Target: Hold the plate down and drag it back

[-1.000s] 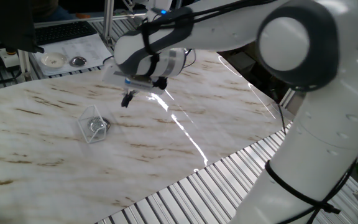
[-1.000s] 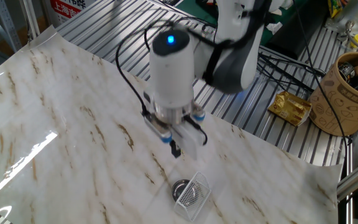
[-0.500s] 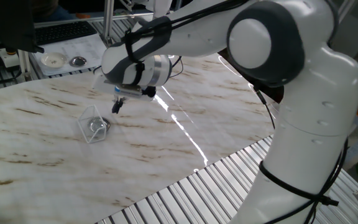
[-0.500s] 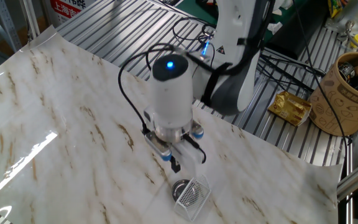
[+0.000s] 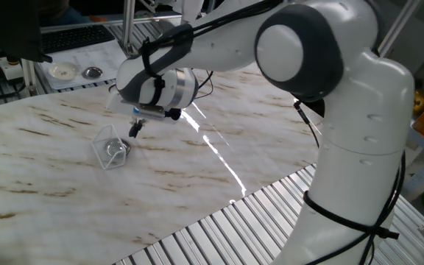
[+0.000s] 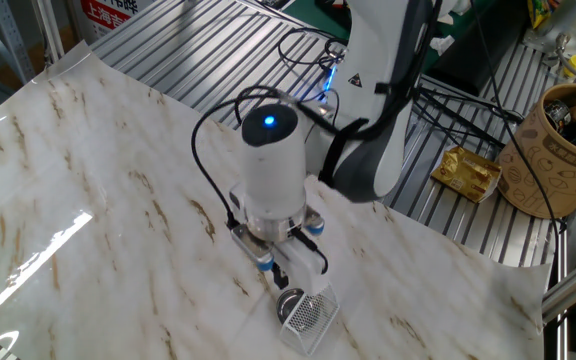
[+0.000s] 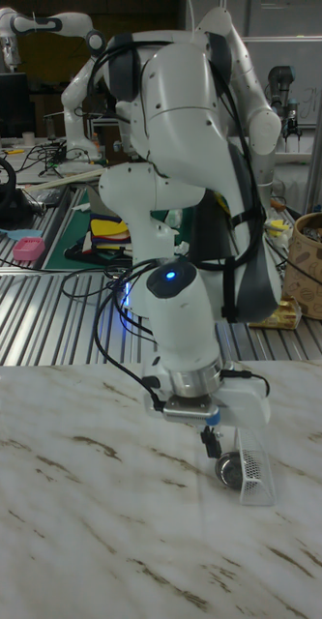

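Note:
The plate (image 5: 117,147) is a small shiny silver dish lying on the marble sheet. It sits against a white angular mesh box (image 5: 106,140) and is partly seen through it. From the other side the plate (image 6: 290,300) lies just left of the box (image 6: 311,314). In the tall view the plate (image 7: 228,469) is at the box's left side. My gripper (image 5: 133,130) points down with its dark fingertips together, shut on nothing. It hovers just beside and slightly above the plate (image 6: 281,276), apart from it (image 7: 210,446).
A white round dish (image 5: 63,71) and another small silver dish (image 5: 92,72) stand on the back left shelf. A brown cup of cables (image 6: 566,148) and a gold packet (image 6: 471,172) lie on the slatted metal bench beyond the sheet's far edge.
The gripper has travelled across the marble sheet toward the plate and box and come lower. Plate and box have not moved.

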Robot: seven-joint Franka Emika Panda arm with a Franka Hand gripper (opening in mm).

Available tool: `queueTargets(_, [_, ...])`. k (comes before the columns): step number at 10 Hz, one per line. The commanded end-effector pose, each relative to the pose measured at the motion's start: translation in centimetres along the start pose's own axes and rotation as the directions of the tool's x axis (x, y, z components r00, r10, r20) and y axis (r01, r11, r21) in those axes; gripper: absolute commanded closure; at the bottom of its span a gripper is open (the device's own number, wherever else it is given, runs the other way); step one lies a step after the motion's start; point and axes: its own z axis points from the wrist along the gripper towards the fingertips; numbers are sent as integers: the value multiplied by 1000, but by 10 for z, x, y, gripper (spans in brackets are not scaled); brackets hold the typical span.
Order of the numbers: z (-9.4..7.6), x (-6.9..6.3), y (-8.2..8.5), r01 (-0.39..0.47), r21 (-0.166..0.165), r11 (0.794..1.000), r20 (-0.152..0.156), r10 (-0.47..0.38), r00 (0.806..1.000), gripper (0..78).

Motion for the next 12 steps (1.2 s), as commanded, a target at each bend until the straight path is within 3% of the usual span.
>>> queueTargets(1, [3, -6, 3, 0, -30, 1000, -6, 0, 1000, 776])
queueTargets(12, [24, -1, 13, -15, -65, 998, 2, 15, 1000, 776])
